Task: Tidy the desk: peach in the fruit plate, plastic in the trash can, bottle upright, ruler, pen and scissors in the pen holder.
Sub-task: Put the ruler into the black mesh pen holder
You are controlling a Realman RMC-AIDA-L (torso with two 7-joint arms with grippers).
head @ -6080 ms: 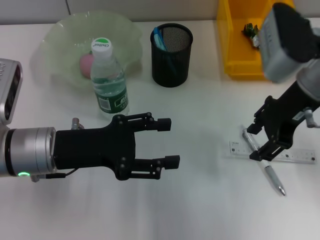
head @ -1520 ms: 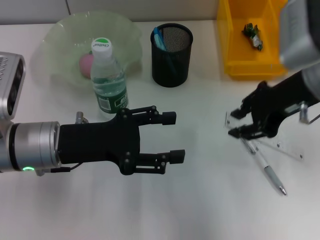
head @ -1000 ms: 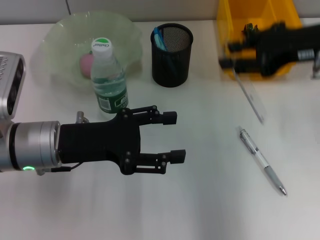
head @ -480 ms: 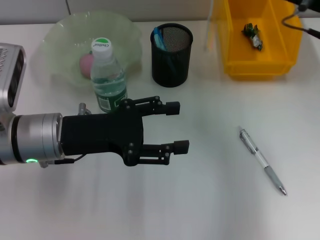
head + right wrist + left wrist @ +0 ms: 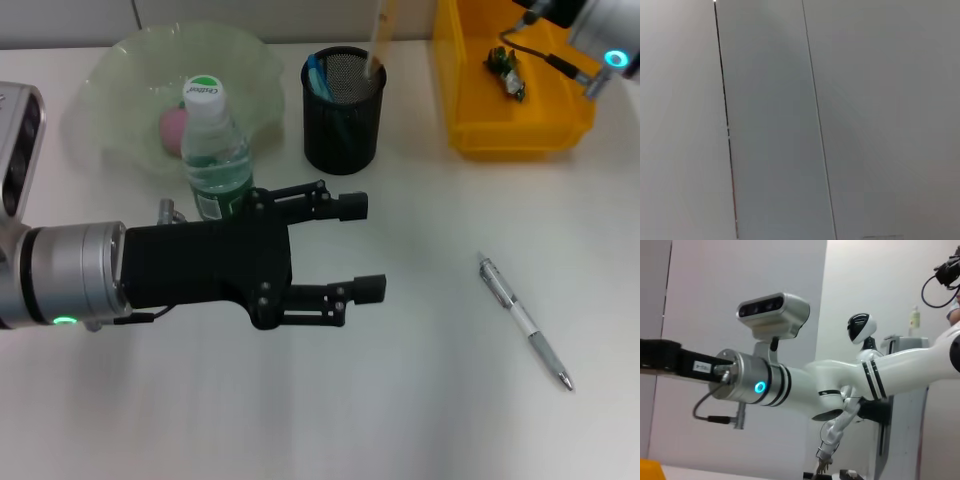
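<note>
I lower the ruler (image 5: 378, 35) into the pen holder (image 5: 343, 108); my right pincer's grip is unseen, my left pincer (image 5: 350, 250) gapes idle.

Pink peach (image 5: 173, 127) in translucent green fruit plate (image 5: 120, 75), partly hidden behind bottle. Water bottle (image 5: 214, 152) upright, white cap, green label, in front of plate. Black mesh pen holder (image 5: 343, 110) upright, blue item inside. Clear ruler (image 5: 378, 38) near vertical, lower end in holder mouth. Silver pen (image 5: 524, 321) flat on counter, diagonal, well apart from holder.
</note>
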